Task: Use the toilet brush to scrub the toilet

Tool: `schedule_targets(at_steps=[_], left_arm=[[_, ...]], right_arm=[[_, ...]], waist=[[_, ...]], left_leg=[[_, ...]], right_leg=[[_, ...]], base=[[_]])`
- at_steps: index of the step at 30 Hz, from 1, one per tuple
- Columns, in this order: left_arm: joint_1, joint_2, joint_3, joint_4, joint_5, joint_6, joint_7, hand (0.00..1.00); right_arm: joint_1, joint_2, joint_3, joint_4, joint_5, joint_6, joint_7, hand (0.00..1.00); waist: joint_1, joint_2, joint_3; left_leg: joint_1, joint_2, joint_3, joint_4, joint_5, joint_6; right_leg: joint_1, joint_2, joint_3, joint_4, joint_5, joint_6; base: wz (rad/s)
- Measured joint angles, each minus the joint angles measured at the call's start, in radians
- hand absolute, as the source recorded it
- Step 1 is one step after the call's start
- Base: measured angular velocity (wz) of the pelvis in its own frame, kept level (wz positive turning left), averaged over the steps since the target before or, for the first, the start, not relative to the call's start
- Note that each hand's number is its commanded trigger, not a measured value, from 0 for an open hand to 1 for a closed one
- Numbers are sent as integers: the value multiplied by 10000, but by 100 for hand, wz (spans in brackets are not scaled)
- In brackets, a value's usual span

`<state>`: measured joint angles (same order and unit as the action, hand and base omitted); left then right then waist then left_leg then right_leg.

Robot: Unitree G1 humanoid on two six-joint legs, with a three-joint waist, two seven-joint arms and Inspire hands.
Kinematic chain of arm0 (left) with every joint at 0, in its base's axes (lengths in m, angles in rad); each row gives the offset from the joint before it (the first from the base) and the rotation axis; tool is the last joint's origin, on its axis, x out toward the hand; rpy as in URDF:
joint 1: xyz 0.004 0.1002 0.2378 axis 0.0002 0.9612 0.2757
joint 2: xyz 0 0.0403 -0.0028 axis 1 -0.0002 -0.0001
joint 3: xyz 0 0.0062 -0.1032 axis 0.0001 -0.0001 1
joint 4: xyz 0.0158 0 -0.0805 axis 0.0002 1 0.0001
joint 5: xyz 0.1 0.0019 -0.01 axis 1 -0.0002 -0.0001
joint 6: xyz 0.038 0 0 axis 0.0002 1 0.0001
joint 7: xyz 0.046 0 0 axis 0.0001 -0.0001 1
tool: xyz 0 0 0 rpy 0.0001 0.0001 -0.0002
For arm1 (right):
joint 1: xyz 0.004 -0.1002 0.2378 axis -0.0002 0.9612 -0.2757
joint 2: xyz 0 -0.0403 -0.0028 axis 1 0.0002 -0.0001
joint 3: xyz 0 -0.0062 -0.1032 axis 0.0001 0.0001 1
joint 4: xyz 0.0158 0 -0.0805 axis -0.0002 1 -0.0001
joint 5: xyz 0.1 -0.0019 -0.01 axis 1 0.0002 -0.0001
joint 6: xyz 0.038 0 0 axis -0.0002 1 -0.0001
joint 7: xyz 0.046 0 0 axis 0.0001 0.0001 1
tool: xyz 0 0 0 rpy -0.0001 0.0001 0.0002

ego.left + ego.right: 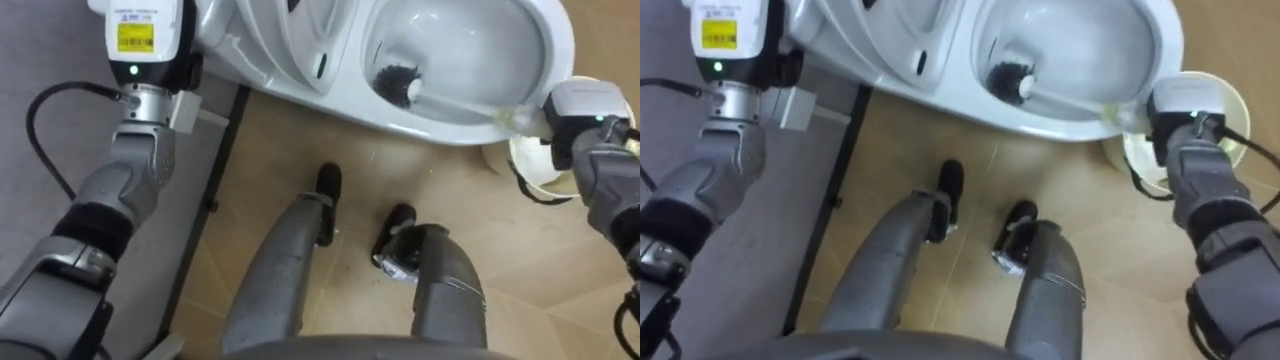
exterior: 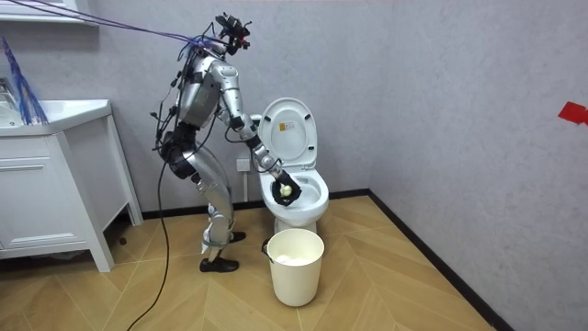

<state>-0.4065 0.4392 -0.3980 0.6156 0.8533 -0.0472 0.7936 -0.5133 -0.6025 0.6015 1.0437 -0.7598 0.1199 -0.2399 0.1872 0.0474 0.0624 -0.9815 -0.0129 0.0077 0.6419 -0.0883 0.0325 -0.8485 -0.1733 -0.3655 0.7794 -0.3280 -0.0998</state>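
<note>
Floor (image 2: 413,276) of pale wood planks, grey wall (image 2: 441,92) behind it, and the robot stands on those planks right at the side of the toilet, bent forward over the bowl. Biggest piece in the room is the white cabinet (image 2: 46,184) with its basin top, off at the room view's left edge, well apart from the action. Then the toilet (image 2: 303,216) itself, white, backed against the wall, with its lid (image 2: 287,138) tipped upright. On the floor near the toilet's right side, as the robot sees it, sits a white bin (image 2: 296,271), upright and open at the top. From the head camera its round rim peeks out under the right forearm.

Now the toilet brush (image 1: 460,102): it's in the bowl, black bristle head (image 1: 397,82) low on the bowl's left side, white handle slanting up and across to the right rim. And there's the right hand (image 1: 528,120), parked at that right rim and clenched round the end of the handle. Left hand (image 1: 140,35) is up beside the toilet's left flank, close to the wall. Its back faces the camera, and whether it's clenched or released I can't tell.
</note>
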Motion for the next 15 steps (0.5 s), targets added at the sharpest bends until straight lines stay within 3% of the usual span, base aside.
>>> schedule_targets(at_steps=[4, 8, 15], left_arm=[[-317, 369, -383, -260, -301, -39, 246, 0], [-363, 489, -407, -572, -339, -41, 452, 0], [-302, 850, -360, -844, -361, 126, 764, 0]], right_arm=[[-509, -105, 326, 47, 680, 144, -122, 100], [-722, -137, 349, 119, 1666, 262, -305, 100], [-937, -60, 144, 146, 4988, 251, -660, 100]], waist=[[134, 62, 28], [218, 60, 34], [114, -88, 118]], left_leg=[[-597, -32, -184, 536, -171, -67], [-1049, -182, -211, 799, -184, -82], [-1312, -178, -226, 1191, -338, -132]], right_leg=[[-438, -134, -193, 582, -295, -130], [-881, -280, -226, 1021, -468, -178], [-1147, -354, -208, 1453, -672, -276]], base=[[13], [12], [1]])
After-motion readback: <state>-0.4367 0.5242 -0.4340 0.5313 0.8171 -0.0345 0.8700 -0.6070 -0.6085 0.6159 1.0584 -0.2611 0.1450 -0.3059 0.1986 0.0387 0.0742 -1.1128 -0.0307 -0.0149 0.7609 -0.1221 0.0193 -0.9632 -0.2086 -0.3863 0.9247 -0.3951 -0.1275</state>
